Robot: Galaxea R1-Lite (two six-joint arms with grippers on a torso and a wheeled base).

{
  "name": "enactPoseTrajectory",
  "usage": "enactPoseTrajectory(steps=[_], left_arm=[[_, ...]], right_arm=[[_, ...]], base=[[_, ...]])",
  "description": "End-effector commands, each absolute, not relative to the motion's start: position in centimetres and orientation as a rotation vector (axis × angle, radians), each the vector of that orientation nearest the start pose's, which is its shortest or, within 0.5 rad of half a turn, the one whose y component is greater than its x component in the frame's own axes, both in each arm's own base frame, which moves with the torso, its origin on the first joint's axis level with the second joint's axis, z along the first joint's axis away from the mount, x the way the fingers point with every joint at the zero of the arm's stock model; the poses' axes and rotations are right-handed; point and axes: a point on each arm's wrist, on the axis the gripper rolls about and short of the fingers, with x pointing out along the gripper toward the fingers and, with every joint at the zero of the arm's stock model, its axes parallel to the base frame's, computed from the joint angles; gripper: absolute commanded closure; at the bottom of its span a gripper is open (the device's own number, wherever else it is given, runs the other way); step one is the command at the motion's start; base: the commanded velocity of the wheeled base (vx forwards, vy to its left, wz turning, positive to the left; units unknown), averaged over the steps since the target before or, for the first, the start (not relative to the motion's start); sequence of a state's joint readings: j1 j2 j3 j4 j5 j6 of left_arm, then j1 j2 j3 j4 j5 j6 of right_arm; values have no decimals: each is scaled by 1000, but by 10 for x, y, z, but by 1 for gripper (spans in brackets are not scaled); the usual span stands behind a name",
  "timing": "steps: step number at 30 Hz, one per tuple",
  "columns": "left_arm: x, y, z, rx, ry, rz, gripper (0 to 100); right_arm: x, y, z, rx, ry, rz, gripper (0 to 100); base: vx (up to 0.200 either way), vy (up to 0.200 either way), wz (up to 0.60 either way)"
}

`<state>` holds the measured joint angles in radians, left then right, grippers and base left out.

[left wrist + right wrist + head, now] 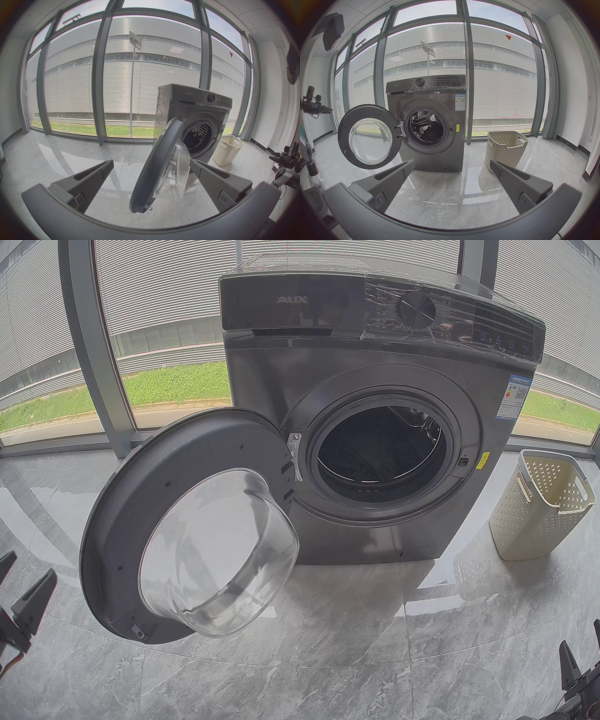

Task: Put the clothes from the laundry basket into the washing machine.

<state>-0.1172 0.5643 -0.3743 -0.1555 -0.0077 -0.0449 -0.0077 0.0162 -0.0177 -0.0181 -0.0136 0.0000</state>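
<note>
Gaping, both end effectors [150, 164] [451, 164] face round-doored grey washing machine [269, 374], perforated plastic laundry basket [531, 524].

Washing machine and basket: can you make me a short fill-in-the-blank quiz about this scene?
1. The door of the washing machine stands ____.
2. The laundry basket sits on the floor to the robot's ____ of the machine.
3. The left gripper and the right gripper each hold ____.
Missing words: open; right; nothing.
</note>
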Motion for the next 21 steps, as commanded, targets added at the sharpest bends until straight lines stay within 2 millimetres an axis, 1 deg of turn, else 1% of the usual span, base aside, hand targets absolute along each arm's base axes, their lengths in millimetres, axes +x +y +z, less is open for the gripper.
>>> enactPoseTrajectory(steps=[1, 2, 6, 13, 17, 21], left_arm=[[89, -14, 211, -41, 161, -203, 0], [90, -14, 211, -41, 165, -208, 0], [106, -16, 208, -44, 224, -258, 0], [129, -21, 205, -44, 240, -298, 0], [135, -24, 204, -48, 240, -337, 0], [134, -29, 205, -55, 238, -444, 0]], right_arm=[[-23, 0, 77, 0, -18, -21, 0], [-23, 0, 77, 0, -18, -21, 0], [-23, 0, 77, 0, -18, -21, 0], [-23, 0, 77, 0, -18, -21, 0], [-23, 0, 77, 0, -18, -21, 0], [-23, 0, 77, 0, -18, -21, 0]], base=[[0, 0, 0], [0, 0, 0], [0, 0, 0], [0, 0, 0], [0, 0, 0], [0, 0, 0]])
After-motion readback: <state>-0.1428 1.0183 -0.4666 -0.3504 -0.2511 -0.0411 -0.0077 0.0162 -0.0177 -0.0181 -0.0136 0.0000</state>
